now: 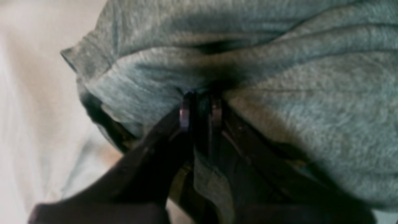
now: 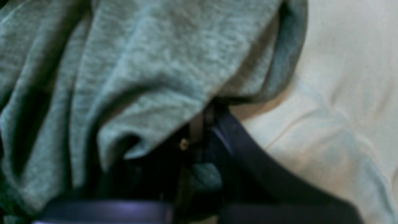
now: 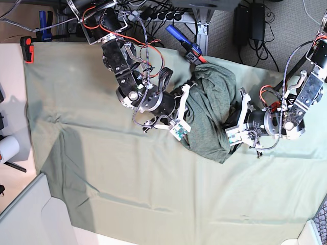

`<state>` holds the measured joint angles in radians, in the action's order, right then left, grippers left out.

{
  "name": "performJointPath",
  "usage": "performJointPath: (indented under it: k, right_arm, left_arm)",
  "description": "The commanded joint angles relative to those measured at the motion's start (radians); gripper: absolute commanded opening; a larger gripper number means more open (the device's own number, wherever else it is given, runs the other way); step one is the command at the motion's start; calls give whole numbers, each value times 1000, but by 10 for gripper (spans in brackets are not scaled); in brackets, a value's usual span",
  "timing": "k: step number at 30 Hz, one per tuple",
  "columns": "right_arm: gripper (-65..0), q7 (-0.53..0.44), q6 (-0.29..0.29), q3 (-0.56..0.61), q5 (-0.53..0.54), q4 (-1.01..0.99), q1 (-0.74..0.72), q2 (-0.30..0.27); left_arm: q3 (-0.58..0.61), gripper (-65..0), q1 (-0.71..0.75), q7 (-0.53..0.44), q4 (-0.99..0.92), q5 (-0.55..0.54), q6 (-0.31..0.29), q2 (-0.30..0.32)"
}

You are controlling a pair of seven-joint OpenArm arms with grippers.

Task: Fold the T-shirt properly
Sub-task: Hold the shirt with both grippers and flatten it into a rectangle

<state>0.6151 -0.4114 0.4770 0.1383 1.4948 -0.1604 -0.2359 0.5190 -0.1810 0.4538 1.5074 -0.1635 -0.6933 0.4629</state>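
The T-shirt (image 3: 212,102), dark heathered grey-green, lies bunched in a wrinkled heap on the table between my two grippers. In the base view my right gripper (image 3: 186,115) holds its left side and my left gripper (image 3: 232,127) its lower right edge. The left wrist view shows the left gripper (image 1: 200,107) closed tight, with a fold of the T-shirt (image 1: 279,77) pinched at the tips. In the right wrist view the right gripper (image 2: 200,124) is shut on a hemmed edge of the T-shirt (image 2: 140,62), whose cloth drapes over the fingers.
A pale mint-green table cloth (image 3: 127,178) covers the table, creased toward the left. A red clamp (image 3: 26,49) and a blue clamp (image 3: 186,46) grip its far edge. Cables and power bricks (image 3: 250,20) lie behind the table. A white roll (image 3: 7,148) stands at the left.
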Motion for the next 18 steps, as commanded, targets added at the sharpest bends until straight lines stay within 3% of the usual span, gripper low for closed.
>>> performJointPath:
  k: [1, 9, 18]
  right_arm:
    - [-650, 18, -14, -7, 11, 10, -5, -2]
    - [-650, 5, -13, -131, 12, 9, -14, -2]
    - [-650, -21, -13, -245, 11, 8, -21, -2]
  left_arm:
    - [-22, -581, -21, -5, 37, -23, -5, 19]
    - [-48, -580, -12, 81, 214, -185, -5, 165]
    - [-48, -580, 88, 177, 365, -294, -5, 242]
